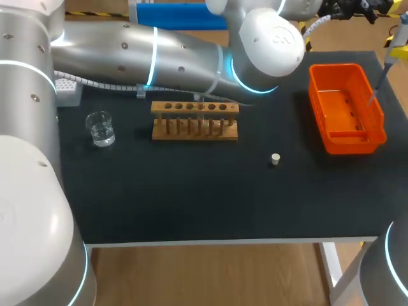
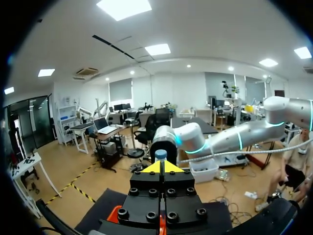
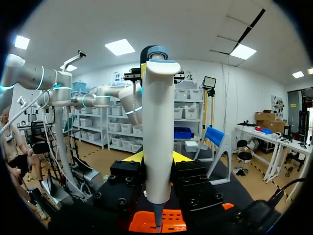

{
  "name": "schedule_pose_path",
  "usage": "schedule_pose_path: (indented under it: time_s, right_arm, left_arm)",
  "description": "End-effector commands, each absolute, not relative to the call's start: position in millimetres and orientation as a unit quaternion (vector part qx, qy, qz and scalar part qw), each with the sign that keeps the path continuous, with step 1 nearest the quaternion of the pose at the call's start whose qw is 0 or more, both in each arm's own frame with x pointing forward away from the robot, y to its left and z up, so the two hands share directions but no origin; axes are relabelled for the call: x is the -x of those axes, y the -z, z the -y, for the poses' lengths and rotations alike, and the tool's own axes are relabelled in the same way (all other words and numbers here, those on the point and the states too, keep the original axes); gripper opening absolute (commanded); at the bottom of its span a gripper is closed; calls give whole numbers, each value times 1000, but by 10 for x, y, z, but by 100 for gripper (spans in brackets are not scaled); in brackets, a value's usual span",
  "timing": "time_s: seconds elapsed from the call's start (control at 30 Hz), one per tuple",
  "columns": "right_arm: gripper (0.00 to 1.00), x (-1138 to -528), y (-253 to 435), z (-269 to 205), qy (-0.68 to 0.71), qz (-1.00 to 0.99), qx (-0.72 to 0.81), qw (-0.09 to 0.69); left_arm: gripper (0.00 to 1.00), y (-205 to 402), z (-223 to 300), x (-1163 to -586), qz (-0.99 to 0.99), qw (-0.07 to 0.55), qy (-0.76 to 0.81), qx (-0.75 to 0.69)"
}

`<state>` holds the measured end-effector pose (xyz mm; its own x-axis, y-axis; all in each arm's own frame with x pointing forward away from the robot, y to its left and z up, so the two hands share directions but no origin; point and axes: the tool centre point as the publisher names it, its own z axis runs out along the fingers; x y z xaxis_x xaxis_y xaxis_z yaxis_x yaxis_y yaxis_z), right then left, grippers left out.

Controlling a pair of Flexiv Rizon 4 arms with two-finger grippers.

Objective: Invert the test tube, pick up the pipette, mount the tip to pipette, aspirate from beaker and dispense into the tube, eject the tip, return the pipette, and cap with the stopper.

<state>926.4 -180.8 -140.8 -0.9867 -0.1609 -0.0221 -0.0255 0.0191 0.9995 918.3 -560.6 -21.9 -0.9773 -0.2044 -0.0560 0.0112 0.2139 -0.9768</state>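
Note:
The white pipette with a blue top stands upright in my right gripper, which is shut on its body. In the head view the pipette hangs at the far right edge with its thin tip over the orange bin. My left gripper is shut, its yellow tips pressed together with nothing between them. The pipette's blue top shows just beyond them. In the head view my left arm reaches across the back and its black gripper shows at the top right. A small white stopper lies on the black mat.
A wooden tube rack stands mid-table. A glass beaker with clear liquid is to its left. A white tip box sits at the back left under my left arm. The orange bin lies beneath the pipette.

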Motion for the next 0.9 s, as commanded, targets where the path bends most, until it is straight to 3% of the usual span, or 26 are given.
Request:
schedule_pose_path:
  time_s: [0.03,0.9]
  right_arm:
    - [0,-9257,1396,1807,696,714,-65,48]
    - [0,-9257,1396,1807,696,714,-65,48]
  left_arm:
    - [0,284,5680,-9227,-754,88,648,57]
    - [0,414,5882,-9288,-742,72,664,51]
